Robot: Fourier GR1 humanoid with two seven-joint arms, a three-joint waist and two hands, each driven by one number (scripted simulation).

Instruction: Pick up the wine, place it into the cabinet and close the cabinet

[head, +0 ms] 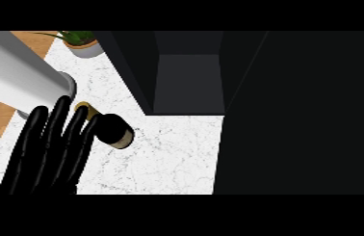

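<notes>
Nothing done yet — the wine (115, 130) stands on the table (171, 153) beside the left robot hand (50, 148), fingers straight and spread, and the cabinet (188, 81) gapes open

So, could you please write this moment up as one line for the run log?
left hand: open, fingers straight, beside bottle | bottle: standing on counter, not held | cabinet: open | right hand: not seen

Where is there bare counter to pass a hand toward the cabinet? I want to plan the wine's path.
Bare marble counter lies between the wine bottle and the dark cabinet, running to the view's lower edge. A narrower strip runs up to the potted plant. The left is crowded: the left hand sits against the bottle.
</notes>
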